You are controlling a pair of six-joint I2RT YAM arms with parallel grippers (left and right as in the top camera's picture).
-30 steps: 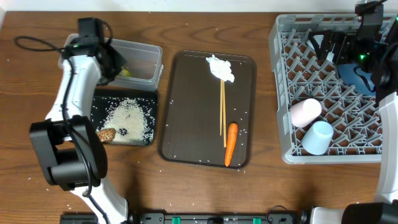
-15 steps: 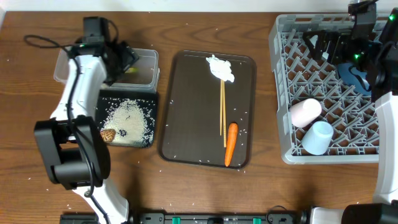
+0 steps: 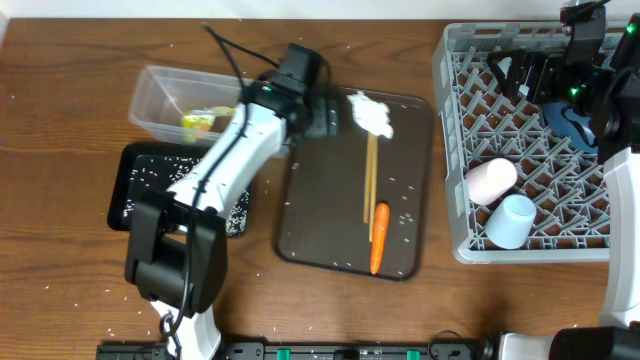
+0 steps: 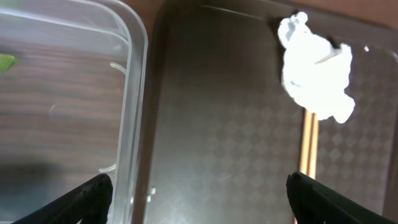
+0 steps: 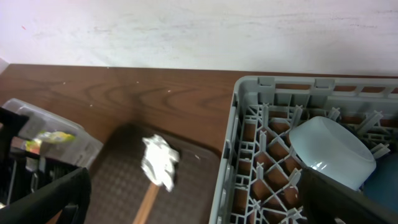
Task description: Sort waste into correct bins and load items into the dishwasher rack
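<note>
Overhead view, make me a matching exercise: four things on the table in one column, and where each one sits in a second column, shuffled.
Things
1. crumpled tissue
2. carrot
3. pink cup
4. yellow-green wrapper

Places
A. in the clear tub
B. in the grey rack
C. far end of the brown tray
D. near end of the brown tray, beside the chopsticks

Pairs: 1-C, 2-D, 3-B, 4-A

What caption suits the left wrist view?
Open left gripper above brown tray, clear tub beside it, crumpled tissue and chopsticks ahead.
</note>
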